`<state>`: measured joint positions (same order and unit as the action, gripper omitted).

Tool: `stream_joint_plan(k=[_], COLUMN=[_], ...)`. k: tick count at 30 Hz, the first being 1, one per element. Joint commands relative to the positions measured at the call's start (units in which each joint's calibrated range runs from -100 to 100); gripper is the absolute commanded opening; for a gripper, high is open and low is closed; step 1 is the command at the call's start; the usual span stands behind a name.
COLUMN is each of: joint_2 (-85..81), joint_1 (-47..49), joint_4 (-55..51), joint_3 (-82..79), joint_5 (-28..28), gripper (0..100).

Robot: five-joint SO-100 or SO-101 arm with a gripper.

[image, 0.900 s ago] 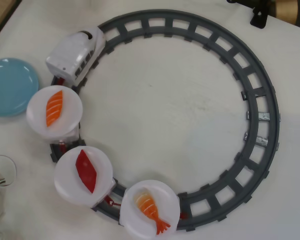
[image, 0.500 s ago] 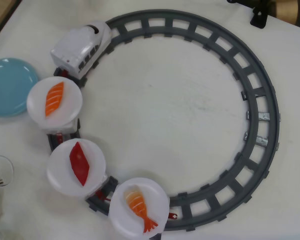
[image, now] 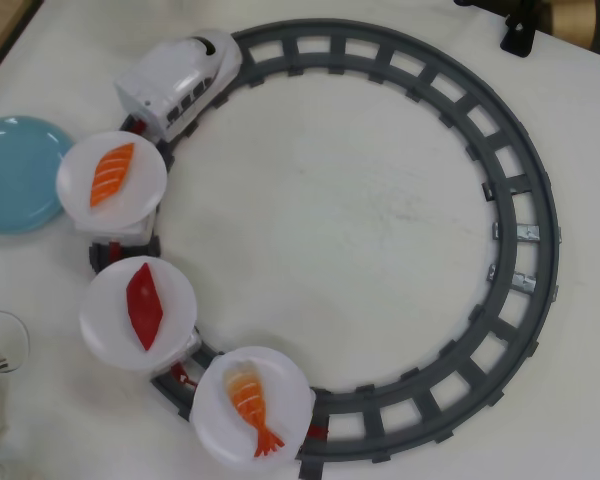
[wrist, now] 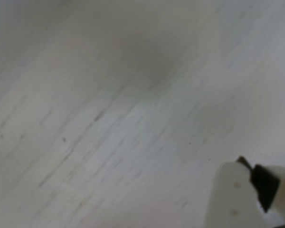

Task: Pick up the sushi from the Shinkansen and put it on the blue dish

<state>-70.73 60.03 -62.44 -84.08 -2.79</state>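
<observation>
Overhead view: grey plastic ring track (image: 525, 215) on pale, faintly scratched counter (image: 360, 220). Glossy white Shinkansen (image: 180, 80), rounded nose, upper left on track; three cars behind carry round white plates. Sushi (image: 250, 405), striped orange-white with forked tail, on last white plate (image: 252, 407), bottom of ring. Smooth round blue dish (image: 15, 175) at left edge, just outside track. Wrist view: my jaws (wrist: 249, 194) only partly seen, cream plastic, blurred; open or closed, cannot tell.
</observation>
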Motion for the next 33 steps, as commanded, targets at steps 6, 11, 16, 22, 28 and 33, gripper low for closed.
stream_joint_plan(k=[6,11,16,22,28,33], joint_2=[0.4,0.9,10.1,32.7,51.6,62.9], joint_1=[0.3,0.3,-0.1,-0.7,-1.7,-2.9], joint_4=[0.0,-4.8,-8.1,-10.4,-17.8,-26.0], joint_3=[5.7,17.6,28.4,47.7,73.1,89.9], joint_5=[0.0,0.3,0.3,0.3,0.6,0.3], gripper=[3,10,13,16,24,29])
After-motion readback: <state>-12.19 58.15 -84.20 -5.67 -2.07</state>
